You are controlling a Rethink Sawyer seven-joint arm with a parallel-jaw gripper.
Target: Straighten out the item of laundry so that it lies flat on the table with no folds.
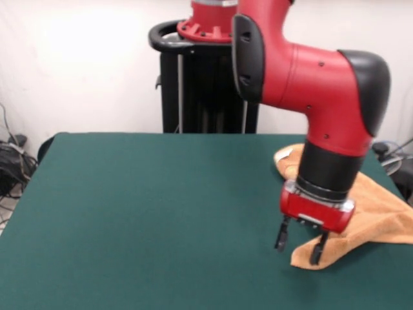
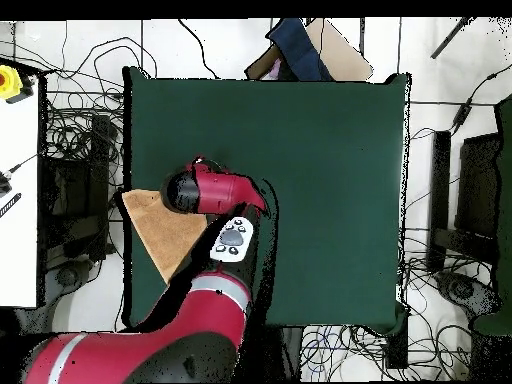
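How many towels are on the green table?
1. The orange towel lies at the table's edge, on the right in the front view, partly under the robot's open claw. The arm hides part of it.

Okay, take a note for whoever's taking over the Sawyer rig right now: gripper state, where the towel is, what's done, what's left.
Gripper: open, fingers spread at the near corner of the light orange-tan terry towel, holding nothing.
Towel: at one side edge of the dark green felt-covered table, bunched, part of it reaching the table's edge in the overhead view.
Done: nothing visibly flattened.
Left: grasp a corner, pull the towel onto the table, spread it flat without folds.
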